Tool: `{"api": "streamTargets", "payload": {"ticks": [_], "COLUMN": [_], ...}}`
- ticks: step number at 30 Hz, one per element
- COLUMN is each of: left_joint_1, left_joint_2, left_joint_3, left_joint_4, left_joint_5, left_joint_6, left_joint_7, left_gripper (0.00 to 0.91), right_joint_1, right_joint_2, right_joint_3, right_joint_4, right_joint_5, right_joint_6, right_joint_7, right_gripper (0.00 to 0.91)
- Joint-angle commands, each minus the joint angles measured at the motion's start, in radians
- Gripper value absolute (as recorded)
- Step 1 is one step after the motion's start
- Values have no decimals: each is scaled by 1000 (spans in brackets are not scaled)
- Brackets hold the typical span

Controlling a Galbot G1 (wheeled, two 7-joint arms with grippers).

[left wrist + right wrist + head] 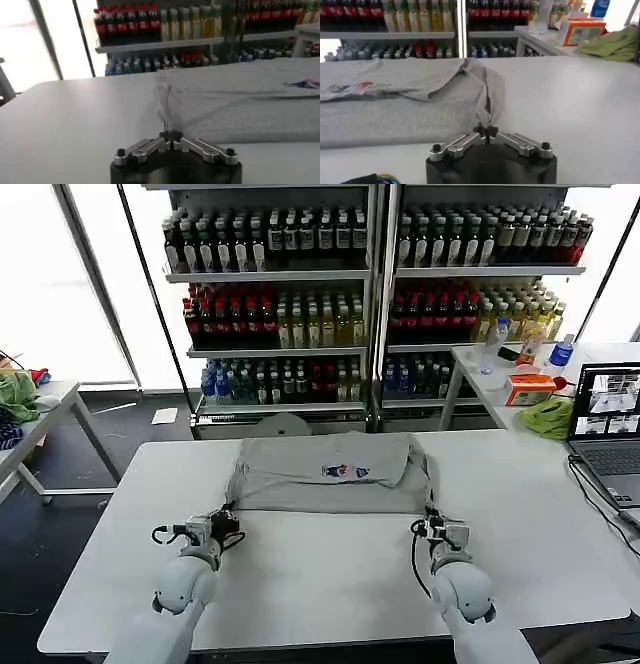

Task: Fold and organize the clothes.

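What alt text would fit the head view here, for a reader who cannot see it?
A light grey T-shirt lies partly folded on a white table, and the left pincer and right pincer are shut on its near corners. Shelves of bottled drinks stand behind, with a laptop at the table's right edge.

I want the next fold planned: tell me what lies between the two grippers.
In the head view, the T-shirt's near hem runs between the left gripper and right gripper, each pinching a corner. Nearer the robot there is only bare table.
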Motion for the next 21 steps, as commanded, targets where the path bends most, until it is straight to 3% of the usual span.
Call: {"api": "streamTargets", "payload": {"ticks": [1,21], "left_joint_1": [48,556], "left_joint_2": [12,23], "left_joint_3": [-8,-123], "left_joint_4": [-94,-622], "left_joint_5": [9,53], "left_joint_6": [-8,-7], "left_joint_7": [-2,-60], "left_gripper": [0,0], "right_joint_1": [-39,-308], "right_joint_2": [-3,-44], "right_joint_3": [3,22], "right_joint_4": [60,437], "right_joint_5": [1,28], "right_joint_6": [3,-12], "right_joint_7": [-3,94], "right_gripper": [0,0]}}
